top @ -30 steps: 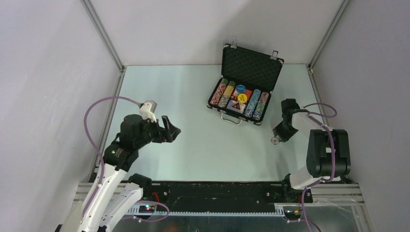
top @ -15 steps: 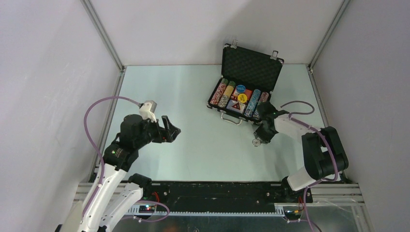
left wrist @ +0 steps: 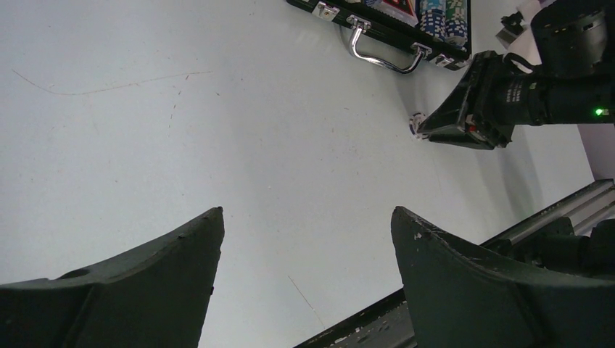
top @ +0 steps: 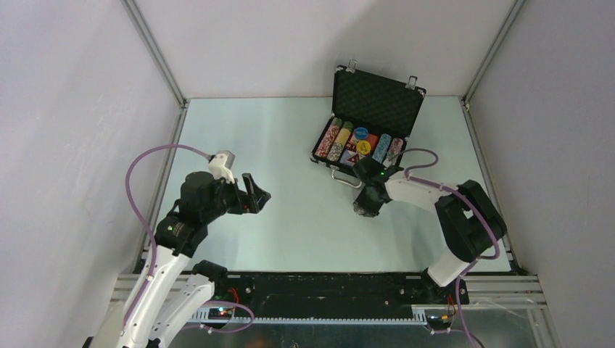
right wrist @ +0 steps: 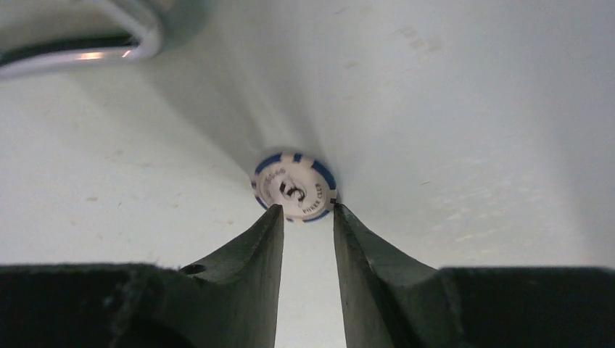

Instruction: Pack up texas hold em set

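- Looking down, found the black briefcase open at about 1 o'clock on the tabletop, lid standing upright on its 12 o'clock side.
- Saw chip rows packed in the base, with a blue disc, a yellow disc and a card printed with a triangle between them.
- Noted the silver handle on the case's 6 o'clock edge.
- Spotted one white-and-blue poker chip out on the tabletop, near the handle at its 5 o'clock.
- Found the right fingers parted by a narrow gap, bare tabletop showing through it, tips against the chip's near rim.
- Judged the chip wider than that gap and lying beyond the tips, not between them.
- Found the left fingers spread wide at about 8 o'clock, nothing between them, well apart from the case.
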Controlling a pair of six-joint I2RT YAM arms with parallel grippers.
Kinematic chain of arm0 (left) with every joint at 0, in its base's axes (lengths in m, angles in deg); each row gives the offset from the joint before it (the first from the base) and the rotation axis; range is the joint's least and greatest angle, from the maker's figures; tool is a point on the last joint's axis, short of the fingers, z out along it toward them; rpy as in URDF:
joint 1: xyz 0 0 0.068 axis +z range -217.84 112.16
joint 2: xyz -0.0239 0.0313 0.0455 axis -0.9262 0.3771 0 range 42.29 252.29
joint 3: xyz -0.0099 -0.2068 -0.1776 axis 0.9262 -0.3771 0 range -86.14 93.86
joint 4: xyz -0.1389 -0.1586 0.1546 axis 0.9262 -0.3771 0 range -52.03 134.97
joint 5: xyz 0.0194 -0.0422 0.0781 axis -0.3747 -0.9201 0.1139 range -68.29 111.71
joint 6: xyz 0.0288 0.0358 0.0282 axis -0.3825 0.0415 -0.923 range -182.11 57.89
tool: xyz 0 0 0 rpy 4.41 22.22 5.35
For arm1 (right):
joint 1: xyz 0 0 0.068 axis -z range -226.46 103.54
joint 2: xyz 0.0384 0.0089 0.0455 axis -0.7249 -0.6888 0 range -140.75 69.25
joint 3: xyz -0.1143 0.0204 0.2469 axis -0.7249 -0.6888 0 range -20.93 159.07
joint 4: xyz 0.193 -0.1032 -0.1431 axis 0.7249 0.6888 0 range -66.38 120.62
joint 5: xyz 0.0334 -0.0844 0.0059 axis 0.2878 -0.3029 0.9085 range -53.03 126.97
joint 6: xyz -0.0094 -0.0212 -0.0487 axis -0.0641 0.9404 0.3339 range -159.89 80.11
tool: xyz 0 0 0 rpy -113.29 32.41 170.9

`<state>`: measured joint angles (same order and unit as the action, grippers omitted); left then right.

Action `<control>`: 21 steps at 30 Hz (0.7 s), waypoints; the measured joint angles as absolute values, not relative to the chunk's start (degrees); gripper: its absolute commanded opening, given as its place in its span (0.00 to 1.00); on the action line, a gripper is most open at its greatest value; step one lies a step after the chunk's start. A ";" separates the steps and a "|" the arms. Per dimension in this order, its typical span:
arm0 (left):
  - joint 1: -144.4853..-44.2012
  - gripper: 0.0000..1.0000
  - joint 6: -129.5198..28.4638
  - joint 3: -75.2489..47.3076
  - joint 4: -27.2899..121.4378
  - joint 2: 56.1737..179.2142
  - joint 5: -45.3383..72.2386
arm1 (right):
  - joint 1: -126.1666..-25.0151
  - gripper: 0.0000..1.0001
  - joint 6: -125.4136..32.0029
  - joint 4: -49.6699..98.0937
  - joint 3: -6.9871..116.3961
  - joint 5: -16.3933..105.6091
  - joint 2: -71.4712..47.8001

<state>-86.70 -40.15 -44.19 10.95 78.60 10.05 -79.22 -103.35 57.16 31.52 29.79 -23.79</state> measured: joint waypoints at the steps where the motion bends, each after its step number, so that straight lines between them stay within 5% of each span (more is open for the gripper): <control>1: -86.65 0.90 -40.13 -44.19 10.95 78.60 10.05 | -80.44 0.36 -103.70 57.18 32.41 29.83 -24.73; 7: -86.50 0.90 -40.15 -44.19 10.95 78.63 10.05 | -86.21 0.37 -104.82 60.00 39.87 27.49 -30.61; 16: -86.30 0.90 -40.15 -44.19 10.95 78.67 10.03 | -87.98 0.81 -103.68 65.66 39.54 20.00 -29.32; 21: -86.08 0.90 -40.15 -44.19 10.95 78.73 10.03 | -86.47 0.84 -96.40 66.36 38.95 18.33 -26.37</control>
<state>-86.08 -40.15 -44.19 10.95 78.73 10.03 -86.47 -96.40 66.36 38.95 18.33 -26.37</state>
